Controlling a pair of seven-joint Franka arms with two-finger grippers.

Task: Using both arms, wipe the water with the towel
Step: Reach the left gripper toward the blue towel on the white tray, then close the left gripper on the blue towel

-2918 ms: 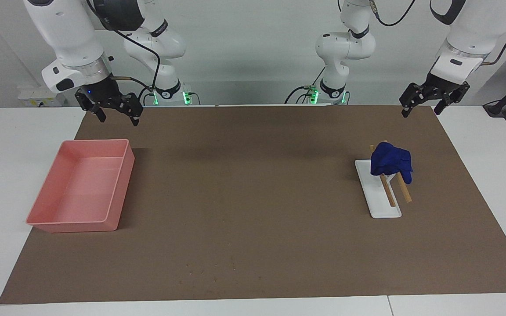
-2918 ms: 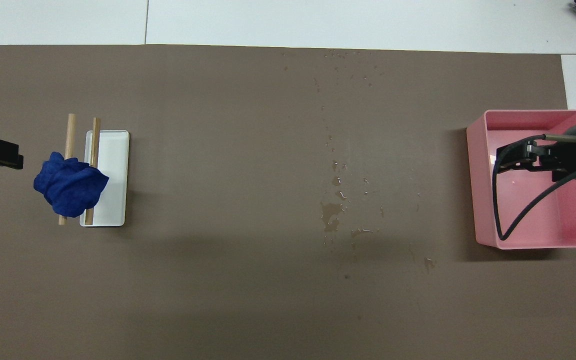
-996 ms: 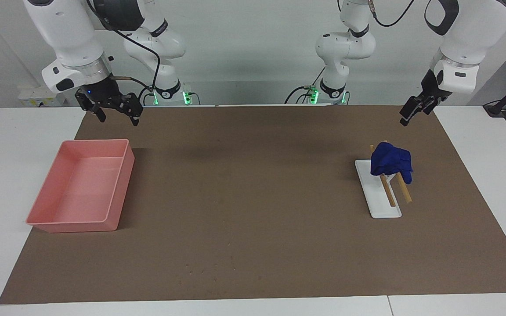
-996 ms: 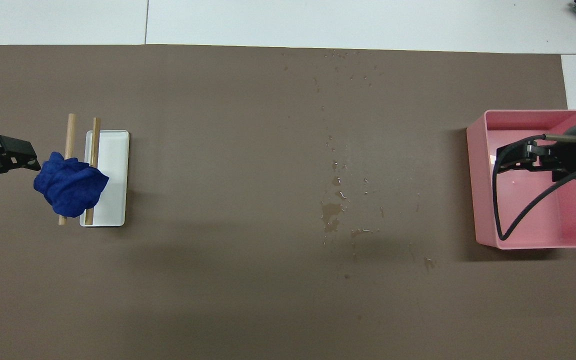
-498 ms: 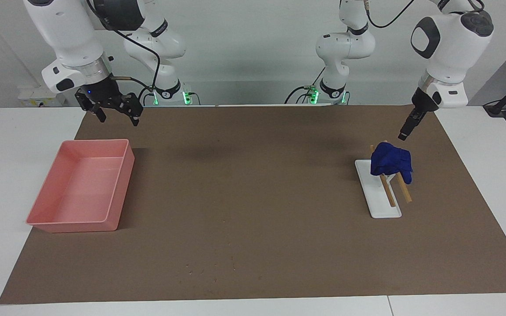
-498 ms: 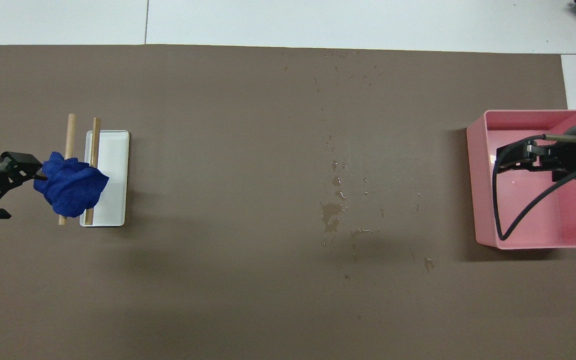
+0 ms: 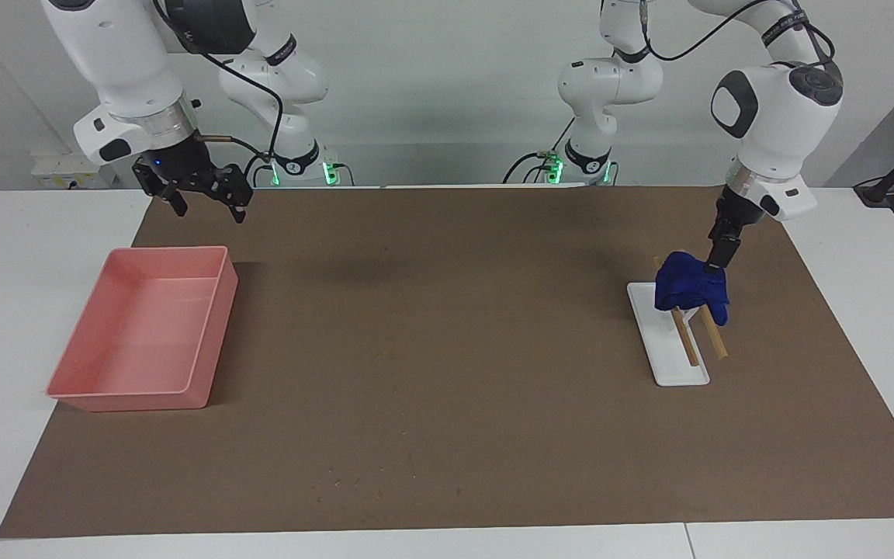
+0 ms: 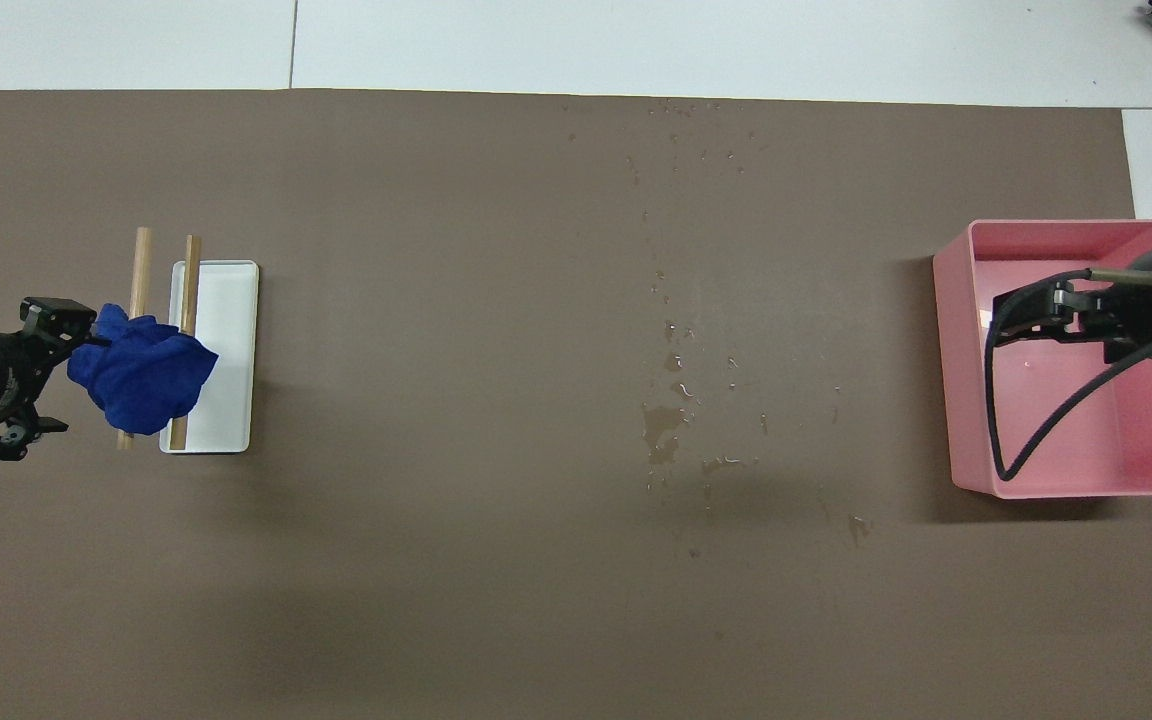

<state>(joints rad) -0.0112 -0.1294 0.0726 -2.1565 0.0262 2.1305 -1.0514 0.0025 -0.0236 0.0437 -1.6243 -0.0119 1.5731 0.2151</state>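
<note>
The towel (image 7: pixel 689 289) is draped as a wad over two wooden rods (image 7: pixel 697 335) at the white tray (image 7: pixel 664 349), toward the left arm's end of the tabletop. The left gripper (image 7: pixel 719 258) is seen at its upper edge, nearest by far; its fingers are spread. The right gripper (image 7: pixel 202 194), fingers spread, waits by the pink tray (image 7: pixel 210 326).

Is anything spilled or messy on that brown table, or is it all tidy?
Yes. Water is spilled on the brown mat, small puddles and droplets about midway between the towel and the pink tray. The towel is a crumpled wad draped over two wooden rods by a white tray.
</note>
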